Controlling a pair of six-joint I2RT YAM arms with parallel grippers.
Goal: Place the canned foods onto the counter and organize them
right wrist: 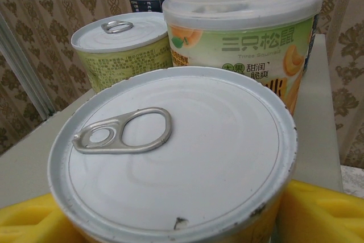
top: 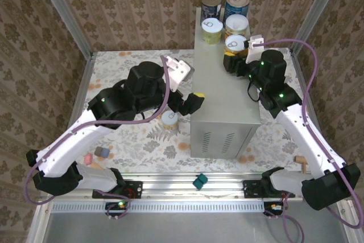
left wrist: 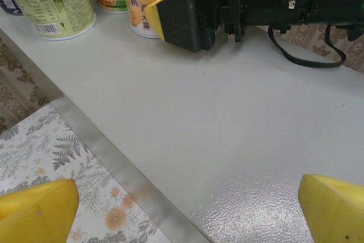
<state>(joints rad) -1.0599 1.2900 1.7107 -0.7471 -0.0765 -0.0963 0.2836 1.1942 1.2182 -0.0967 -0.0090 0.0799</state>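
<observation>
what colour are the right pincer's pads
Yellow pads, clearest in the right wrist view, either side of the white-lidded can.

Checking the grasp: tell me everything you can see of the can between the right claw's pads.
The can is a short tin with a white metal lid, a flat silver pull tab and a yellow-orange label bearing printed characters. A small dark nick marks the lid's near rim. It stands upright on the grey counter, the right claw's yellow pads against its sides, a plastic-lidded can close behind.
</observation>
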